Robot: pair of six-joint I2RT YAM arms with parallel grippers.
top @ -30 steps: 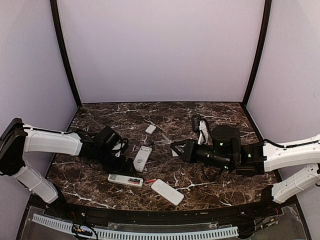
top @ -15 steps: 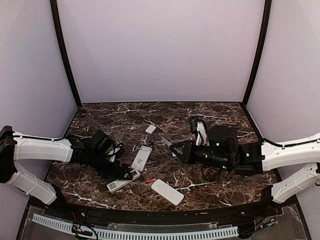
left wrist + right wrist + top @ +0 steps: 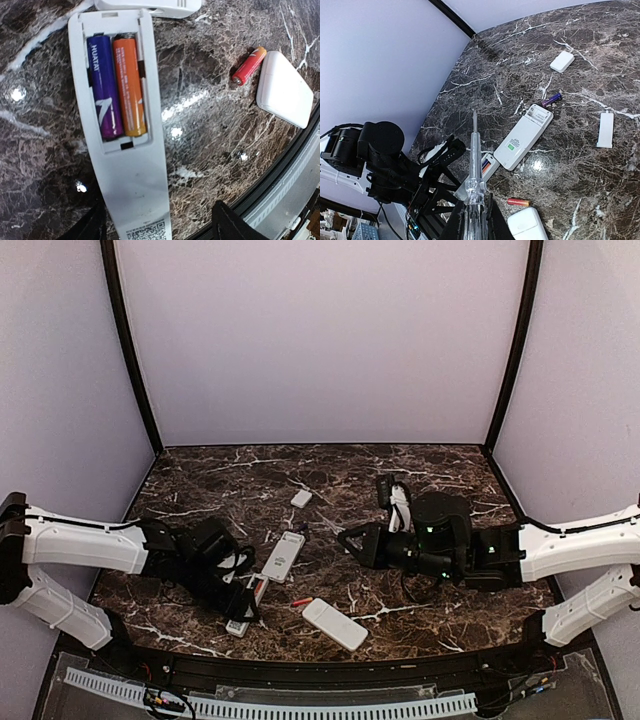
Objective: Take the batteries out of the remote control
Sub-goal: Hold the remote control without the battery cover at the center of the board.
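The left gripper (image 3: pixel 160 222) stands spread astride the tail of the open remote control (image 3: pixel 135 175), near the table's front left and not clamped. A purple battery (image 3: pixel 104 90) and an orange battery (image 3: pixel 129 87) sit snug in its bay. The right gripper (image 3: pixel 474 220) is clenched on a screwdriver (image 3: pixel 474 160). The next move is likely to pin the remote and lever a cell out.

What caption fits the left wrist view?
Open remote holding a purple battery and an orange battery; a loose red battery lies beside a second white remote.
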